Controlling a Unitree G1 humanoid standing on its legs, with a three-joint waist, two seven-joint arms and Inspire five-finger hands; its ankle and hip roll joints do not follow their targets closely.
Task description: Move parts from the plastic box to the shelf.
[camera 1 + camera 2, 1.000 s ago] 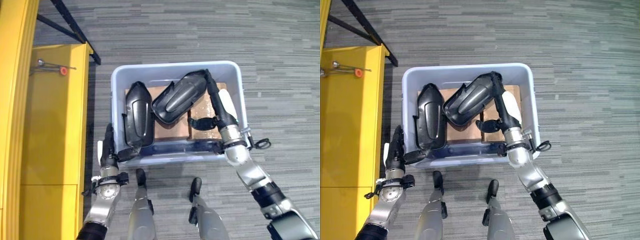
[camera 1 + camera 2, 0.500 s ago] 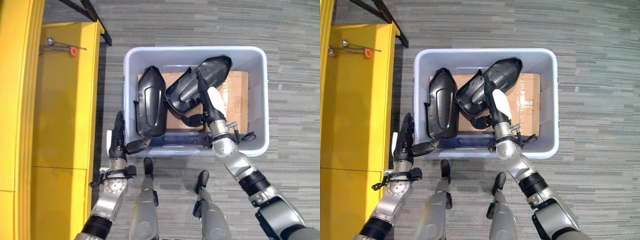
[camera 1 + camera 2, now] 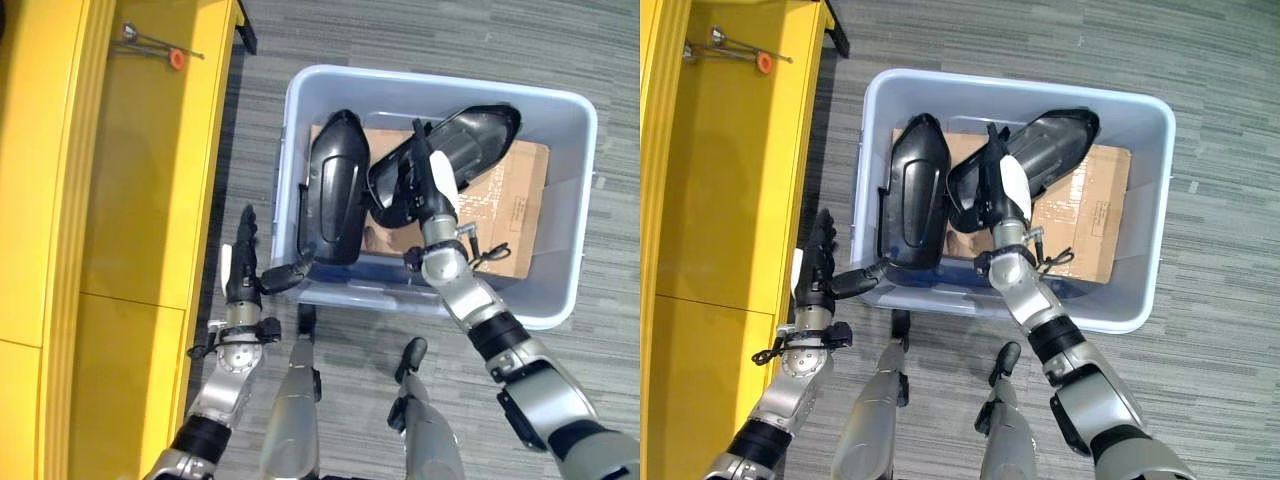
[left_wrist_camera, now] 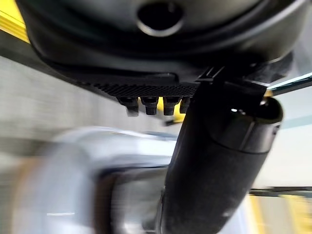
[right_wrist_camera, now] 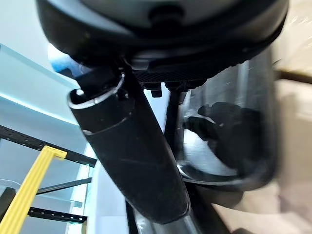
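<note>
Step in hand, by my read: picking the first part out of the plastic box (image 3: 560, 300); no black part is resting on the yellow shelf (image 3: 130, 180) yet.

Left hand (image 3: 243, 268) is sitting outside the box's near-left corner at 7 o'clock. Fingers (image 3: 245, 235) are pointing straight up toward 12, relaxed, holding nothing. Thumb is reaching toward 3 and touching or nearly touching the near end of the left black part (image 3: 335, 190), which is leaning against the box's left wall.

Right hand (image 3: 432, 200) is reaching over the near rim into the box, lying along the right black part (image 3: 455, 150). That part is tilting across the cardboard sheet (image 3: 510, 215), far end toward 1 o'clock. Fingers look spread open at the part, so I'm reading it as not yet gripped.

Next move likely calls for gripping that part, lifting it clear of the rim, then swinging toward 9 o'clock to the shelf. Watch for it snagging its neighbour: the two parts are touching mid-box.
</note>
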